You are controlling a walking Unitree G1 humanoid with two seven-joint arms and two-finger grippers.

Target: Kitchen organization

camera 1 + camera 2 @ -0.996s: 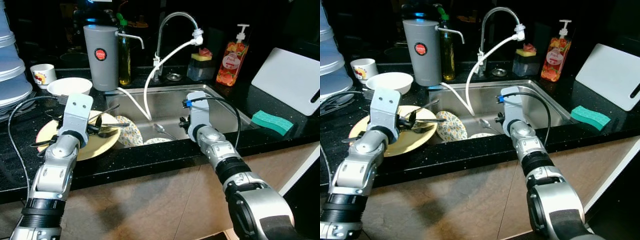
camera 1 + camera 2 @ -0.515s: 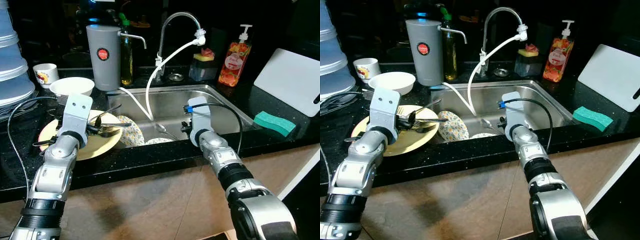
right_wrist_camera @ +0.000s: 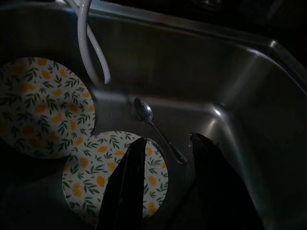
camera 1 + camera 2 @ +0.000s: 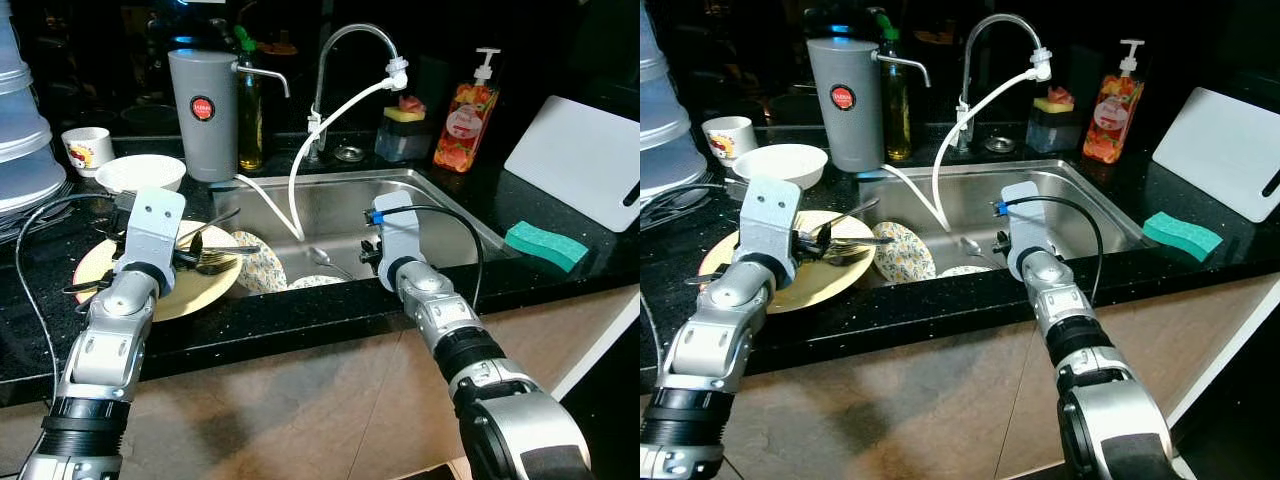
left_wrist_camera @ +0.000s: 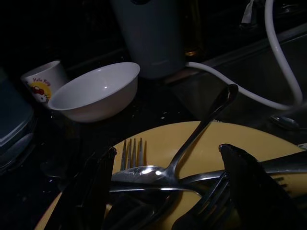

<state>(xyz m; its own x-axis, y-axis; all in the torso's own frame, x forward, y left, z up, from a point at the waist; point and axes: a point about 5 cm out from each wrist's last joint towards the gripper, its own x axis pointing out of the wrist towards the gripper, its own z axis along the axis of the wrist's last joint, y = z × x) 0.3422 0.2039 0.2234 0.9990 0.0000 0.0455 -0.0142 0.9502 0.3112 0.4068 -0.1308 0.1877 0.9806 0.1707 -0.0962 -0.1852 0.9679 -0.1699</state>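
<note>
A yellow plate (image 4: 170, 295) on the black counter left of the sink carries several forks and spoons (image 5: 144, 175). My left gripper (image 4: 198, 252) hovers low over that cutlery, open, with its fingers (image 5: 96, 191) straddling the pile and nothing held. In the steel sink (image 4: 450, 215) lie a loose spoon (image 3: 153, 127) and two leaf-patterned plates, one leaning (image 3: 43, 112) and one flat (image 3: 110, 177). My right gripper (image 3: 168, 139) is over the sink, well above the spoon and the flat plate, open and empty.
Behind the yellow plate stand a white bowl (image 4: 140, 172), a small cup (image 4: 86, 148) and a grey canister (image 4: 203, 115). A white hose (image 4: 296, 170) hangs from the faucet (image 4: 345, 40) into the sink. To the right are a soap bottle (image 4: 462, 115), a green sponge (image 4: 545, 245) and a white cutting board (image 4: 580, 160).
The right gripper has shifted slightly above the sink. The left gripper and the cutlery on the plate stay where they were.
</note>
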